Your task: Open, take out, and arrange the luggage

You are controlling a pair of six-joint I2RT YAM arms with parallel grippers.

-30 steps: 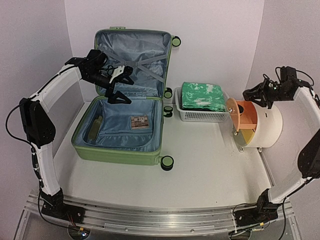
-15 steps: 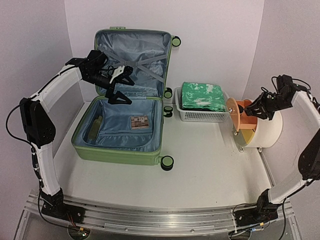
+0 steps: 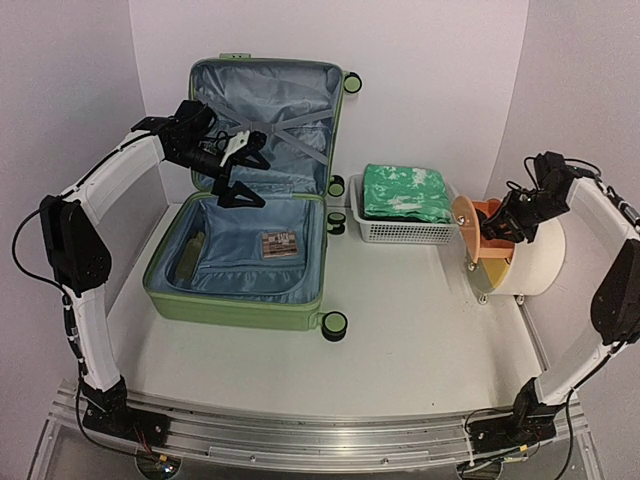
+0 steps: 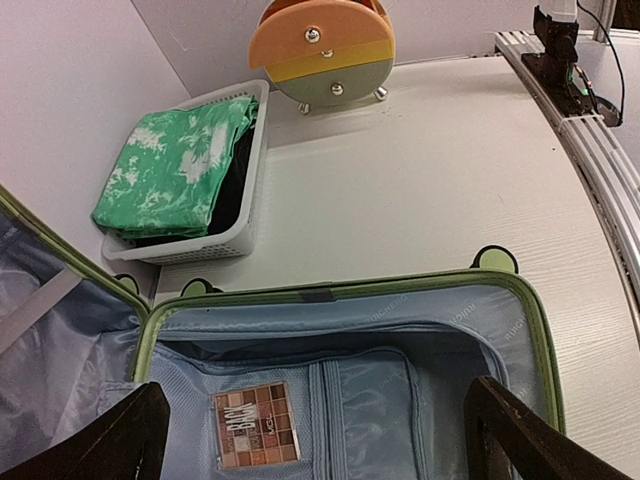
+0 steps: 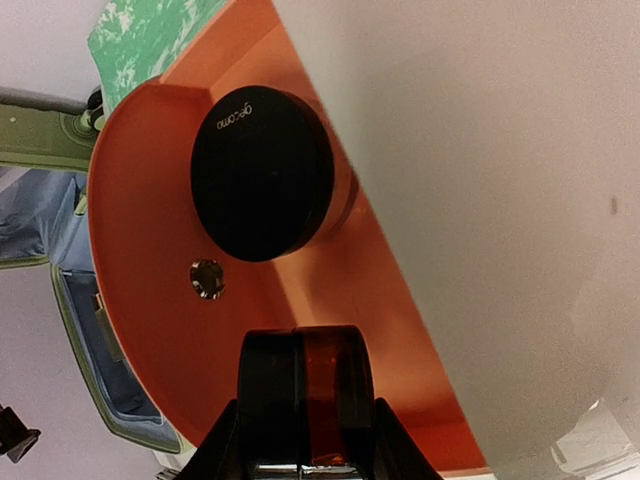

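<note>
The luggage (image 3: 235, 310) lies open at the left, its lid upright against the back wall and its grey-blue lining (image 4: 420, 330) showing. An eyeshadow palette (image 3: 280, 243) (image 4: 255, 425) and a small greenish item (image 3: 190, 255) lie in the lower half. My left gripper (image 3: 245, 178) (image 4: 310, 450) hangs open above that half, holding nothing. My right gripper (image 3: 500, 225) (image 5: 305, 440) is shut on a round black-and-amber case (image 5: 305, 385) inside the orange compartment (image 5: 150, 300) of the cream cylinder (image 3: 535, 255). A black round compact (image 5: 262, 172) sits in that compartment just beyond it.
A white mesh basket (image 3: 405, 232) (image 4: 200, 245) with folded green cloth (image 3: 405, 192) (image 4: 170, 165) stands between the luggage and the cylinder. The cylinder's orange top drawer is pulled out. Walls close in on the left, back and right.
My right gripper has moved down and left with its round case, from above the cylinder into its orange compartment. The left arm has stayed still.
</note>
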